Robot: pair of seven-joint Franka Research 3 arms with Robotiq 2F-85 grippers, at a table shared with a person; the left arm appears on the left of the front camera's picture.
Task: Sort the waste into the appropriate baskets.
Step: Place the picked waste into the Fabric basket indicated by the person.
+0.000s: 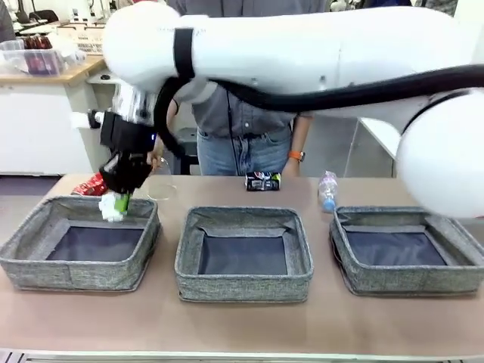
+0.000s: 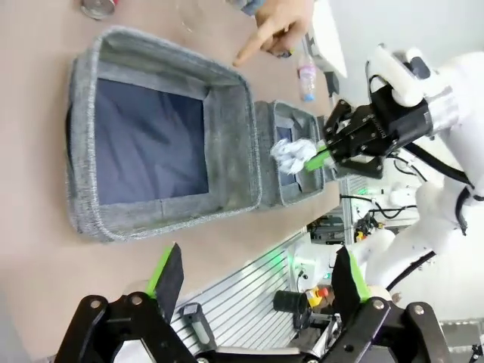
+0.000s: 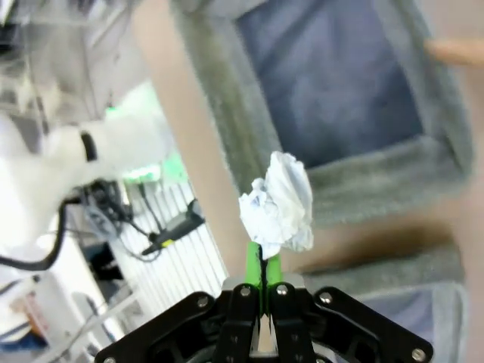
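Crumpled paper ball (image 1: 113, 206) pinched in right fingers (image 3: 253, 261), closed tight on it, hanging over 1 o'clock rim of left basket (image 1: 23, 261). Empty left fingers (image 2: 170, 272) spread wide. On counter (image 1: 242, 325): red can (image 1: 91, 185) at 12 o'clock of left basket, dark can (image 1: 262, 181) at 12 o'clock of middle basket (image 1: 242, 287), bottle (image 1: 327, 190) at 11 o'clock of right basket (image 1: 408, 286)

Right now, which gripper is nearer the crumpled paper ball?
Right. The right gripper is shut on the crumpled paper ball, pinching its upper edge; the left gripper hangs open, well clear of it.
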